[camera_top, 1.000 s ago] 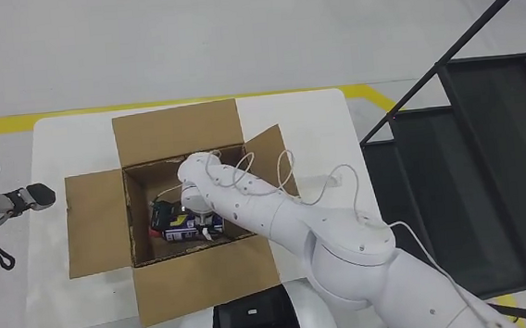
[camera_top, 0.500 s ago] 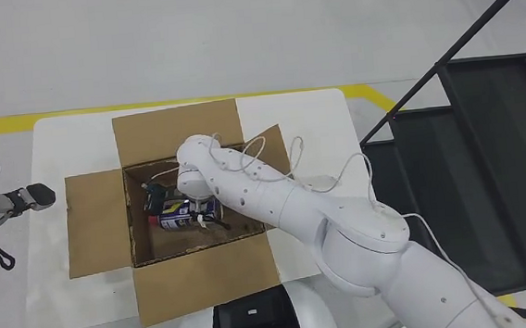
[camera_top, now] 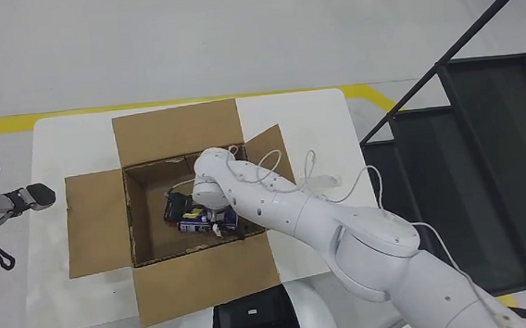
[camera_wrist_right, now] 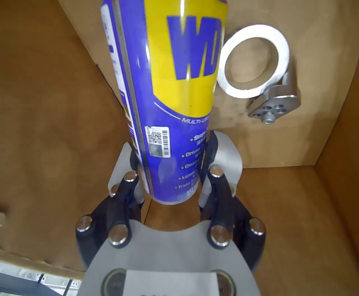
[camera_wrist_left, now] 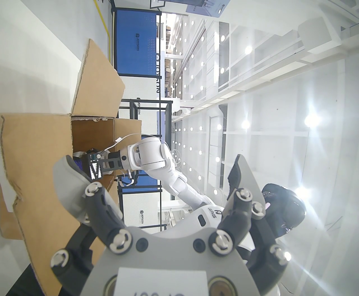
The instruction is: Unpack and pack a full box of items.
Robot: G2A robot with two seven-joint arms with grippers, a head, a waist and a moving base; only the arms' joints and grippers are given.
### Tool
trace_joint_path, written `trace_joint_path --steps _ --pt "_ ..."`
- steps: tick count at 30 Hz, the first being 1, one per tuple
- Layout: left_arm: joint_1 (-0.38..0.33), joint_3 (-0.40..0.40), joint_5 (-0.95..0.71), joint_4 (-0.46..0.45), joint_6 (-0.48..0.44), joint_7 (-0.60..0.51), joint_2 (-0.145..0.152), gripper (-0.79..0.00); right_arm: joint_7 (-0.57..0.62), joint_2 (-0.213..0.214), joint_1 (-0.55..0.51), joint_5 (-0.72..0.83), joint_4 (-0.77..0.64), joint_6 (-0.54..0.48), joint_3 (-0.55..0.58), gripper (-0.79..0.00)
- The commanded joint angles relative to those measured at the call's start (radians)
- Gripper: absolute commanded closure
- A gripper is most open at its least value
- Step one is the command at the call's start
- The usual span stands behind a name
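Now we are opening our right claw around the smooth blue-and-yellow spray can near its base, inside the corrugated cardboard box at the middle of the worktop. Beside the can, a machined metal ring clamp is lying on the box floor. We can see several items in the box. Our left claw is gaping wide beyond the worktop's left edge.

Blue-yellow spray can in open box
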Motion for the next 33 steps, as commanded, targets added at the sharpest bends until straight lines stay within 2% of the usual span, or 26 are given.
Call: trace_joint_path --steps 1,11,26,30,31,32,33 --pt "0.000 0.000 0.000 0.000 0.000 0.000 0.000 -0.785 -0.003 0.006 -0.003 -0.003 -0.017 0.001 0.007 -0.785" --pt "0.000 0.000 0.000 0.000 0.000 0.000 0.000 -0.785 -0.058 0.011 -0.024 -0.007 -0.023 -0.008 0.025 -0.785" --pt "0.000 0.000 0.000 0.000 0.000 0.000 0.000 -0.785 -0.131 -0.044 -0.030 -0.020 0.080 0.030 -0.003 -0.785" --pt "0.000 0.000 0.000 0.000 0.000 0.000 0.000 -0.785 -0.145 -0.059 -0.031 -0.022 0.116 0.030 -0.009 -0.560" --pt "0.000 0.000 0.000 0.000 0.000 0.000 0.000 -0.785 -0.149 -0.062 -0.031 -0.022 0.124 0.030 -0.009 -0.474" --pt "0.000 0.000 0.000 0.000 0.000 0.000 0.000 -0.785 -0.152 -0.066 -0.031 -0.023 0.132 0.029 -0.010 -0.348" --pt "0.000 0.000 0.000 0.000 0.000 0.000 0.000 -0.785 -0.157 -0.069 -0.030 -0.023 0.139 0.028 -0.011 -0.302"
